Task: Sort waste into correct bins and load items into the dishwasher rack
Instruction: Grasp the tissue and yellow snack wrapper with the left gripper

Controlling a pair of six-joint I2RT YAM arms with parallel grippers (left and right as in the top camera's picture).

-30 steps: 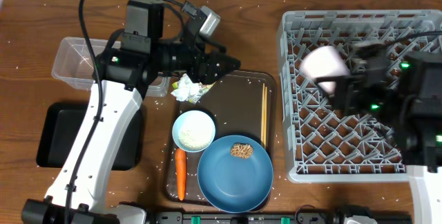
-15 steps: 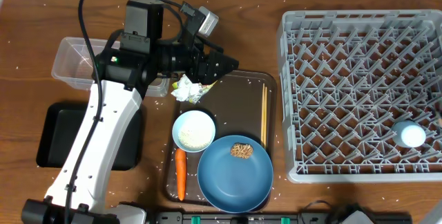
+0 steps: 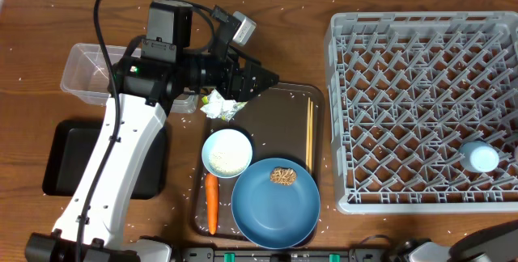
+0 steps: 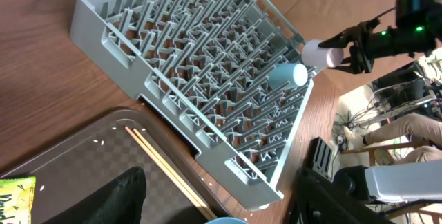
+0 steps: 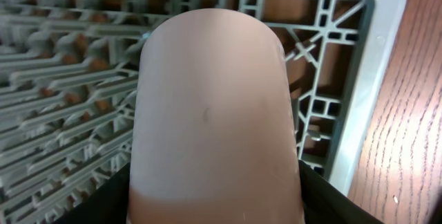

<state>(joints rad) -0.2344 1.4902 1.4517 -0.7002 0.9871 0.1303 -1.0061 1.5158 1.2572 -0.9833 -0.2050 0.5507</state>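
The right tool [image 4: 340,52] has moved down to the right end of the dishwasher rack [image 3: 421,108] and left the overhead view, carrying the small pinkish-white cup [image 5: 214,113] still clamped; it now hangs inside the rack's edge; the small light-blue cup [image 3: 482,158], earlier covered by the arm, lies exposed in the rack.

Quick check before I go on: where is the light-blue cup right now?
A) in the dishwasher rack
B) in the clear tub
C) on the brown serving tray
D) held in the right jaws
A: the overhead view shows the light-blue cup sitting among the pegs of the dishwasher rack, near the rack's lower right corner in that view.
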